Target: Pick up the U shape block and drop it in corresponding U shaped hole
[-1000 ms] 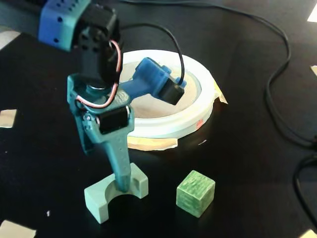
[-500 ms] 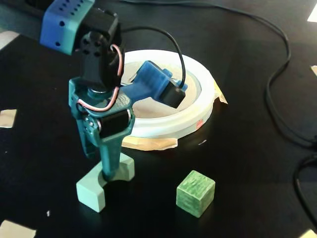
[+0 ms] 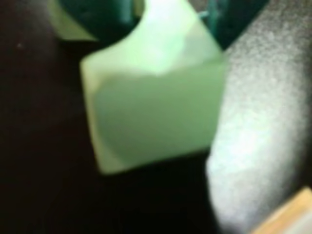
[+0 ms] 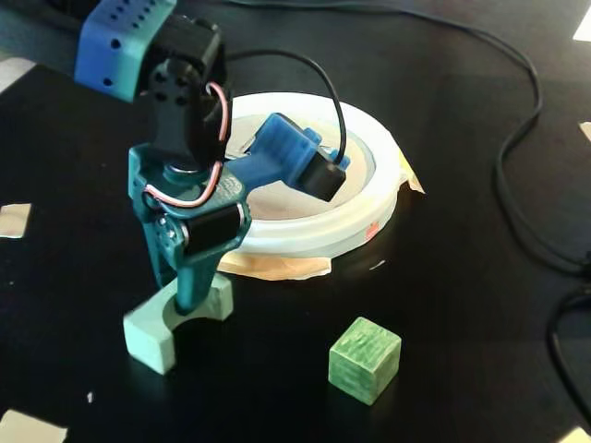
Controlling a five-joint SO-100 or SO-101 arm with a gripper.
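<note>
The pale green U shape block (image 4: 150,338) lies on the black table at the lower left of the fixed view. My teal gripper (image 4: 181,293) comes down on it from above, with one finger in the U's notch and the other outside the U's back. In the wrist view the block (image 3: 156,117) fills the middle, blurred. The gripper (image 3: 170,24) has dark teal jaws against both sides of the block's thin middle, shut on it. The U shaped hole is not visible.
A white round ring-shaped container (image 4: 369,198) sits behind the arm, on tan tape. A darker green cube (image 4: 365,358) lies to the right of the U block. Black cables (image 4: 503,157) run at the right. Tan tape bits (image 4: 14,220) lie at the left edge.
</note>
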